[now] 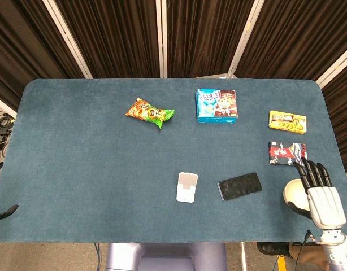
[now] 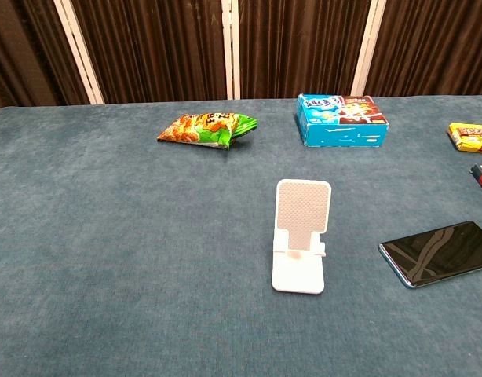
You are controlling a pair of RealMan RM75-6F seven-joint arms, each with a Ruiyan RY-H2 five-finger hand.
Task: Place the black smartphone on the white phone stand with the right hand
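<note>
The black smartphone lies flat, screen up, near the table's front edge; in the chest view the smartphone is at the right. The white phone stand sits just left of it with nothing on it, and the chest view shows the stand upright with its back plate raised. My right hand hovers at the table's front right corner, right of the phone and apart from it, its dark fingers stretched out and holding nothing. Only a dark tip of my left hand shows at the left edge.
On the blue table, a green-orange snack bag and a blue box lie at the back. A yellow box and a red-and-blue packet lie just beyond my right hand's fingers.
</note>
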